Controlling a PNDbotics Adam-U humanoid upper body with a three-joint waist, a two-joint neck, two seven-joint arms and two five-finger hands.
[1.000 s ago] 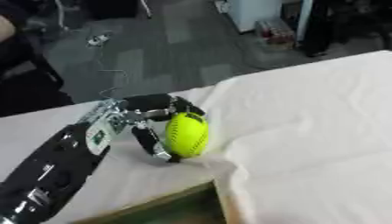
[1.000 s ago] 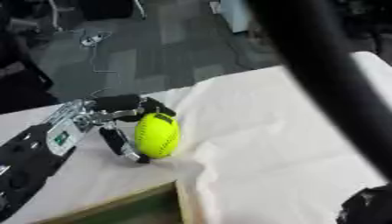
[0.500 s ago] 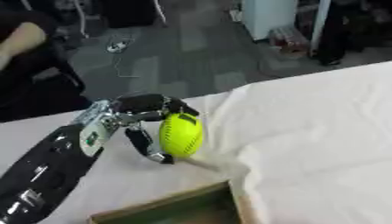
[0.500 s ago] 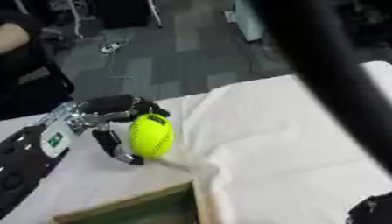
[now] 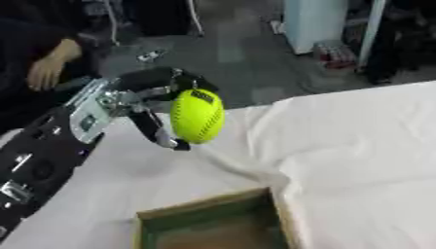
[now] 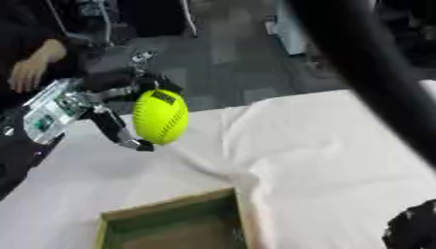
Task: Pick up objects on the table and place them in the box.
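The left robot hand is curling its fingers around the bright yellow-green ball, carrying it above the white-clothed bench, presumably so it clears the rim of the open cardboard box just below.

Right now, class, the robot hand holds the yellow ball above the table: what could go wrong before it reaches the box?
1. The left robot hand grips the yellow ball from one side; it might slip out.
2. The box lies below and nearer, so an early release may land on the white cloth.
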